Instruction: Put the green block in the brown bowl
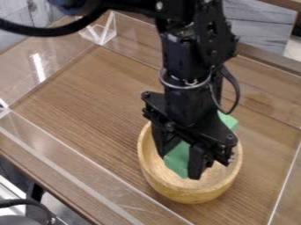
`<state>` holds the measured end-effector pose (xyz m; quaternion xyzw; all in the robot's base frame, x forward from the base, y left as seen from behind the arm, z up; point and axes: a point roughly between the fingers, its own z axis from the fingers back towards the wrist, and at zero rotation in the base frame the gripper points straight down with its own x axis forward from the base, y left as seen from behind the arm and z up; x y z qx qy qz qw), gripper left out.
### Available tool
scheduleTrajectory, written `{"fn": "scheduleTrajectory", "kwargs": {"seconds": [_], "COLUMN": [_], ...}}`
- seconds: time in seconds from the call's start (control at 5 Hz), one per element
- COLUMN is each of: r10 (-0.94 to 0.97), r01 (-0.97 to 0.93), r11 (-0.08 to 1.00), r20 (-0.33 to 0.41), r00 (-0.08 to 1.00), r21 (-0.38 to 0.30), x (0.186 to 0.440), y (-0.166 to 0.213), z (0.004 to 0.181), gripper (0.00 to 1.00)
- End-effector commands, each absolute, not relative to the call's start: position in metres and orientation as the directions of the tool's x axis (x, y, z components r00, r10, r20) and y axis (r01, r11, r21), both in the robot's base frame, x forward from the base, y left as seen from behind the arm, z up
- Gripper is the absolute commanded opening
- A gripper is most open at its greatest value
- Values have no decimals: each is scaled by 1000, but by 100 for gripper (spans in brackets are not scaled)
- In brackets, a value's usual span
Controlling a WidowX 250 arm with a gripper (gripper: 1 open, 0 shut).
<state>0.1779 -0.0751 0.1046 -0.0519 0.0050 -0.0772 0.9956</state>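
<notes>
The brown bowl stands on the wooden table near the front. My black gripper points straight down into it, its fingers reaching below the rim. The jaws are shut on the green block, which shows as a bright green bar between the fingers and sticks out behind them toward the right at the bowl's far rim. The block's lower end is inside the bowl; whether it touches the bottom I cannot tell. Most of the bowl's inside is hidden by the gripper.
The wooden tabletop is ringed by a low clear plastic wall. A clear plastic piece stands at the back left. The arm's black body rises over the bowl.
</notes>
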Motion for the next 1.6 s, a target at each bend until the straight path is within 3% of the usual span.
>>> {"fn": "scheduleTrajectory", "kwargs": {"seconds": [0.0, 1.4], "r10": [-141, -108], "r01": [145, 114], "r11": [982, 980], "r20": [43, 42], "r00": [989, 993], "r21": [-117, -163], "x": [186, 199], "y": [-73, -65], "z": [111, 93], "gripper": [0, 0]}}
